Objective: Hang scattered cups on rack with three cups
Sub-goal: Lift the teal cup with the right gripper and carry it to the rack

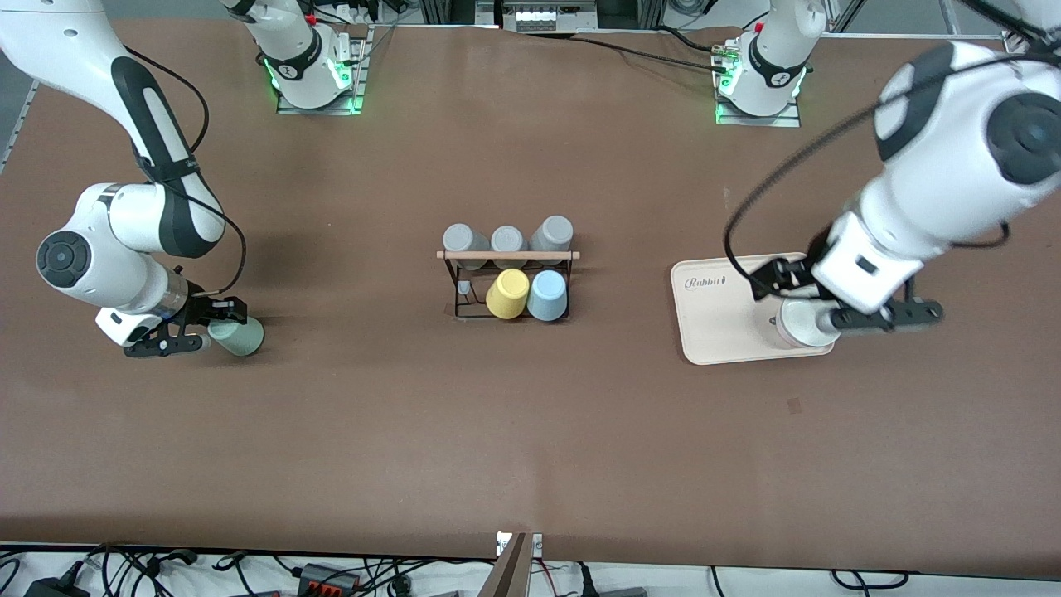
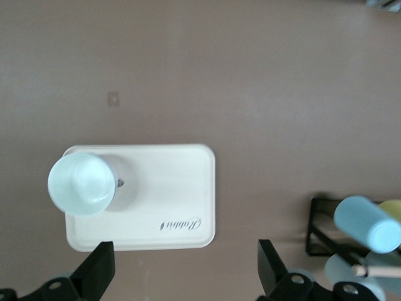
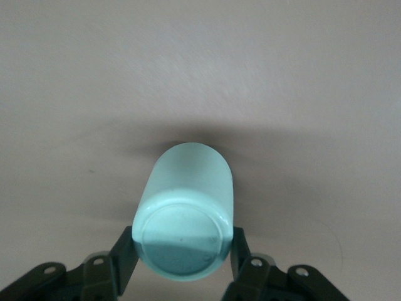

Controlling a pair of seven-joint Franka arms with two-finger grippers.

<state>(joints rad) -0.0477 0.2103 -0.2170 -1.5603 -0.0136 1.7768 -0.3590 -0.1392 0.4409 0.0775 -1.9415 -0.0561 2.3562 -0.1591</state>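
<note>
Right end effector [image 1: 205, 330] clamped on the mint green cup [image 1: 238, 337], which is upside down at the right arm's end. Lift clear, keep grip square, carry to the rack [image 1: 507, 282]. Free peg probably beside the yellow cup [image 1: 507, 293] and light blue cup [image 1: 547, 295]; avoid knocking them or the grey cups [image 1: 507, 240]. Left end effector [image 2: 182, 276] open over the cream tray [image 1: 717, 332], above an upright pale cup [image 2: 81, 184].

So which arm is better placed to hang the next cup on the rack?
Right. Its tool is already shut on the upside-down mint cup. The left tool hangs open over a cup on the tray; the rack stands between them.
</note>
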